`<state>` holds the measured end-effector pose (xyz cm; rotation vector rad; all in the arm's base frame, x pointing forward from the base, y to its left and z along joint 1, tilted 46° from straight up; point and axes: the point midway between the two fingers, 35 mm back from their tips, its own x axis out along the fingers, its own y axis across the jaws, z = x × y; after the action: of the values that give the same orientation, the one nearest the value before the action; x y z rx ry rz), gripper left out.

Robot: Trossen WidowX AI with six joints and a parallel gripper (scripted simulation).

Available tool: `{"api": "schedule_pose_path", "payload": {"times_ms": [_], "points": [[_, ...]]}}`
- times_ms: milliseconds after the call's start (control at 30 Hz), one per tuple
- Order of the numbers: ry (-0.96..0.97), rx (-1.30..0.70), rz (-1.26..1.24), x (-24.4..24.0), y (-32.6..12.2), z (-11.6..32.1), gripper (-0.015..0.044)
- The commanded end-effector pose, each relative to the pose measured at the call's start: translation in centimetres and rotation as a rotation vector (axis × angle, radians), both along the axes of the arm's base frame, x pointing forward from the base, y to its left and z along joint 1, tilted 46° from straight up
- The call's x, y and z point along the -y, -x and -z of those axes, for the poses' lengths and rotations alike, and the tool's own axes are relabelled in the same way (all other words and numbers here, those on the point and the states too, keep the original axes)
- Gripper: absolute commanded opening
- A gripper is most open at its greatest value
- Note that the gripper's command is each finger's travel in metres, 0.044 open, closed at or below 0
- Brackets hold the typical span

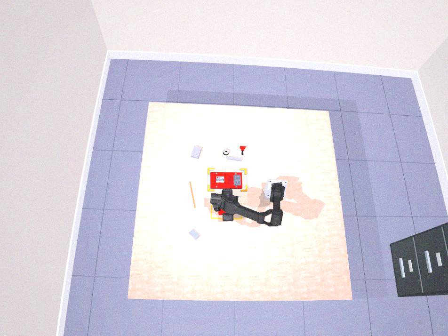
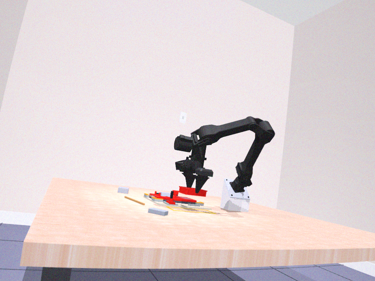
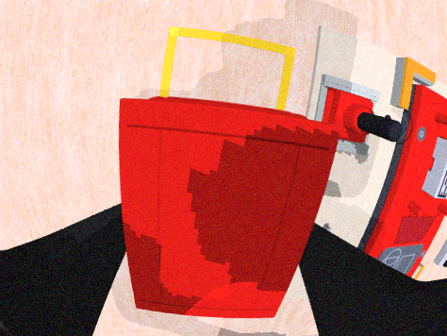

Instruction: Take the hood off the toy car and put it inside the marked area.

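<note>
The red hood (image 1: 221, 212) (image 2: 188, 191) (image 3: 226, 203) is held level between the two black fingers of my gripper (image 2: 193, 189) (image 3: 216, 221), which is shut on it. The hood hangs a little above the table. The marked area, a thin yellow outline (image 1: 216, 218) (image 2: 193, 211) (image 3: 203, 35), lies on the table below; in the wrist view its far part shows beyond the hood and the rest is hidden. The toy car's red body (image 1: 228, 176) (image 2: 184, 199) (image 3: 405, 189) lies beside the area, between yellow-orange corner brackets.
A red block with a black peg (image 3: 349, 113) stands between hood and car. Grey blocks (image 1: 196, 151) (image 2: 158, 211), an orange stick (image 1: 192, 194) (image 2: 134, 200), a grey bar (image 1: 234, 158), a wheel (image 1: 226, 151) and a red-and-black tool (image 1: 242, 148) lie around. The white arm base (image 2: 235, 204) stands right.
</note>
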<state>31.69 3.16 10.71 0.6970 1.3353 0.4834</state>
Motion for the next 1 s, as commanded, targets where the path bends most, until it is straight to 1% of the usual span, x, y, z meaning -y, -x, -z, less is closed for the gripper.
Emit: {"api": "schedule_pose_path", "payload": {"times_ms": [0,967], "points": [[-0.005,-0.007,0.001,-0.4,0.1,0.4,0.0000],[-0.009,-0.006,0.001,-2.3,-0.3,2.2,0.0000]]}}
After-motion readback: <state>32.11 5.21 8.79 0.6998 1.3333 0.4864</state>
